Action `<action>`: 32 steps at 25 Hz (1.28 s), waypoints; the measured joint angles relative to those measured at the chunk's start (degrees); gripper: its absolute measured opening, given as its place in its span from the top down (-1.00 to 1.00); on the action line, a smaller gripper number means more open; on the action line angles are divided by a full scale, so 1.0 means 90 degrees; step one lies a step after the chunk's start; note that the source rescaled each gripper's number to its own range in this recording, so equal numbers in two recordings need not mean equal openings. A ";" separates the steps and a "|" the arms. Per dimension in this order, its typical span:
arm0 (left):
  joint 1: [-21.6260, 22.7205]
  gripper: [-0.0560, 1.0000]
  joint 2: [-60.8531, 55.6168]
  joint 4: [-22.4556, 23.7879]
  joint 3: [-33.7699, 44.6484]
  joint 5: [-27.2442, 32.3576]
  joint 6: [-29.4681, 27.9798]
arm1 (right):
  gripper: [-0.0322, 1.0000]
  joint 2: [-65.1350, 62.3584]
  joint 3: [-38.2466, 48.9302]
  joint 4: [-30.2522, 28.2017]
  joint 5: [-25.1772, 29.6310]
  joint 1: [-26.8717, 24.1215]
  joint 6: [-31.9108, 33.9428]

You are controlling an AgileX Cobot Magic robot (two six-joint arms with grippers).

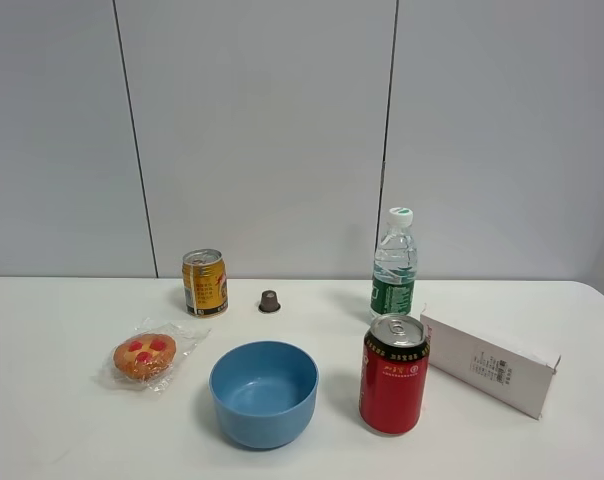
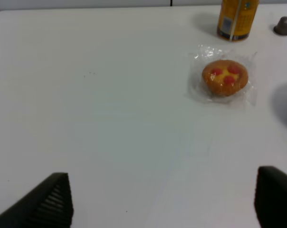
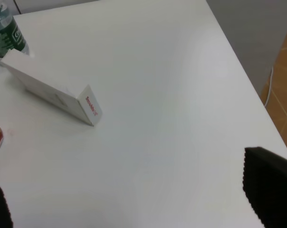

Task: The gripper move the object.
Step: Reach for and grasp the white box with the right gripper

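1. White box (image 1: 490,362) stands on its long narrow side on the table (image 1: 62,420), just right of the red can (image 1: 393,375).
2. Long axis diagonal: far end near the water bottle (image 1: 393,265), near end toward the right.
3. Left gripper (image 2: 165,199) and right gripper (image 3: 134,194) spread wide, empty.

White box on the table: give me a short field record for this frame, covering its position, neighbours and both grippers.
target: white box, standing on its long narrow side, ungrasped
position: right of the red can and water bottle
other items: blue bowl, gold can, wrapped pastry, small dark cap
left gripper: open, holding nothing, pastry ahead
right gripper: open, holding nothing, box ahead
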 joint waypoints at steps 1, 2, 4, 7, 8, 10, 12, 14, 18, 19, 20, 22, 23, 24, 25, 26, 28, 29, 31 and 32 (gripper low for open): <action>0.0000 -1.00 0.0000 0.0000 0.0000 0.0000 0.0000 | -1.00 0.0000 0.0000 0.0000 0.0000 0.0000 -0.0053; 0.0000 -1.00 0.0000 0.0000 0.0000 0.0000 0.0000 | -1.00 0.0000 0.0000 0.0000 0.0000 0.0000 -0.0135; 0.0000 -1.00 0.0000 0.0000 0.0000 0.0000 0.0000 | -1.00 0.0000 -0.0022 0.0005 0.0015 0.0000 -0.0286; 0.0000 -1.00 0.0000 0.0000 0.0000 0.0000 0.0000 | -1.00 0.0186 -0.0308 0.0139 0.0120 0.0000 -0.0377; 0.0000 -1.00 0.0000 0.0000 0.0000 0.0000 0.0000 | -1.00 0.0370 -0.0429 0.0208 0.0126 0.0000 -0.0382; 0.0000 -1.00 0.0000 0.0000 0.0000 0.0000 0.0000 | -1.00 0.0793 -0.0723 0.0352 0.0140 0.0000 -0.0382; 0.0000 -1.00 0.0000 0.0000 0.0000 0.0000 0.0000 | -1.00 0.1327 -0.0998 0.0471 0.0139 0.0000 -0.0389; 0.0000 -1.00 0.0000 0.0000 0.0000 0.0000 0.0000 | -1.00 0.1835 -0.1274 0.0617 0.0116 0.0000 -0.0531; 0.0000 -1.00 0.0000 0.0000 0.0000 0.0000 0.0000 | -1.00 0.2818 -0.1637 0.1191 -0.0034 0.0000 -0.1332; 0.0000 -1.00 0.0000 0.0000 0.0000 0.0000 0.0000 | -1.00 0.3050 -0.1674 0.1384 -0.0127 0.0000 -0.1571; 0.0000 -1.00 0.0000 0.0000 0.0000 0.0000 0.0000 | -1.00 0.3235 -0.1690 0.1565 -0.0235 0.0000 -0.1787; 0.0000 -1.00 0.0000 0.0000 0.0000 0.0000 0.0000 | -1.00 0.3703 -0.1698 0.1829 -0.0405 0.0000 -0.2121; 0.0000 -1.00 0.0000 0.0000 0.0000 0.0000 0.0000 | -1.00 0.3903 -0.1698 0.1923 -0.0478 0.0000 -0.2273; 0.0000 -1.00 0.0000 0.0000 0.0000 0.0000 0.0000 | -1.00 0.4151 -0.1698 0.2005 -0.0563 0.0000 -0.2400; 0.0000 -1.00 0.0000 0.0000 0.0000 0.0000 0.0000 | -1.00 0.4397 -0.1703 0.2024 -0.0640 0.0039 -0.2476; 0.0000 -1.00 0.0000 0.0000 0.0000 0.0000 0.0000 | -1.00 0.4650 -0.1703 0.2016 -0.0755 0.0110 -0.2532; 0.0000 -1.00 0.0000 0.0000 0.0000 0.0000 0.0000 | -1.00 0.5114 -0.1710 0.1830 -0.0970 0.0319 -0.2586; 0.0000 -1.00 0.0000 0.0000 0.0000 0.0000 0.0000 | -1.00 0.5374 -0.1710 0.1695 -0.1091 0.0465 -0.2594; 0.0000 -1.00 0.0000 0.0000 0.0000 0.0000 0.0000 | -1.00 0.5890 -0.1772 0.1268 -0.1236 0.0738 -0.2547; 0.0000 -1.00 0.0000 0.0000 0.0000 0.0000 0.0000 | -1.00 0.6185 -0.1836 0.1074 -0.1278 0.0866 -0.2469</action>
